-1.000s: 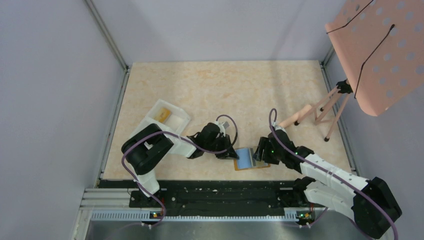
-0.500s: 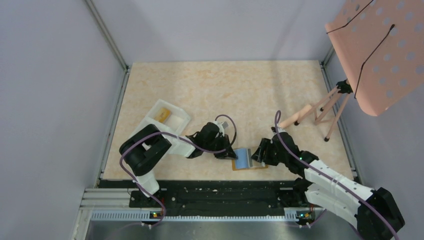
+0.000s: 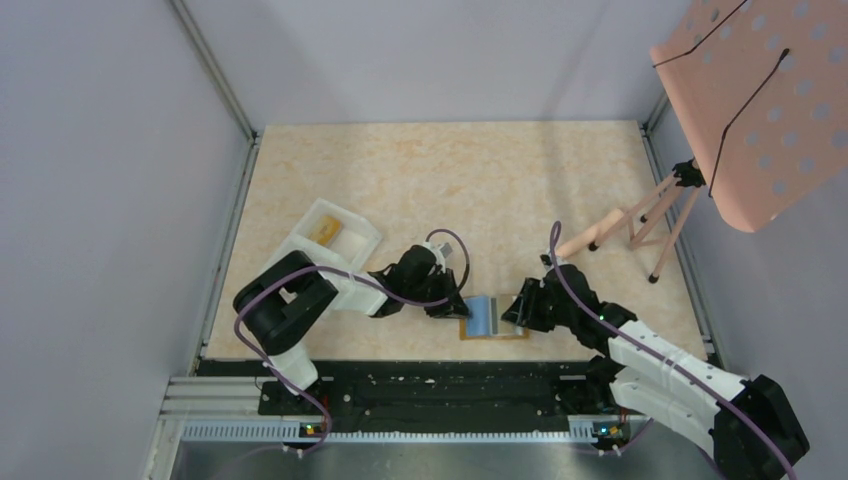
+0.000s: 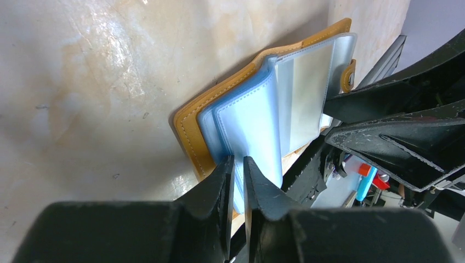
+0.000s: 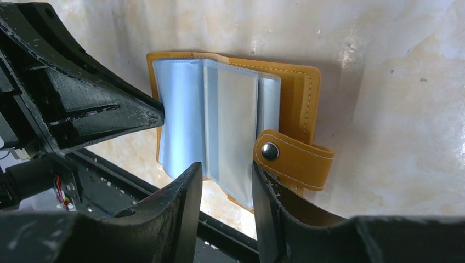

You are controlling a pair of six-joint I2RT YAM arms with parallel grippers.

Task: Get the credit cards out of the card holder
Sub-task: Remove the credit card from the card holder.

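Note:
The tan-orange card holder [image 3: 497,335] lies open near the table's front edge, between both grippers. Its plastic sleeves stand fanned up. My left gripper [image 3: 462,308] is shut on the edge of the light blue card sleeve [image 4: 249,126], seen between its jaws [image 4: 237,164]. My right gripper [image 3: 515,312] is open, its jaws [image 5: 226,178] straddling the lower edge of the whitish sleeve [image 5: 236,126], beside the snap tab [image 5: 293,156]. The orange cover shows in the left wrist view [image 4: 189,129] and the right wrist view [image 5: 301,87]. I cannot tell bare cards from sleeves.
A white two-compartment tray [image 3: 352,240] with a tan item inside stands behind the left arm. A pink perforated board on a stand [image 3: 760,90] rises at the right, its legs [image 3: 640,220] on the table. The black front rail [image 3: 430,385] runs just below the wallet.
The card holder and both grippers have shifted a little left. The blue sleeve now stands more upright. The right arm has drawn in closer to the wallet.

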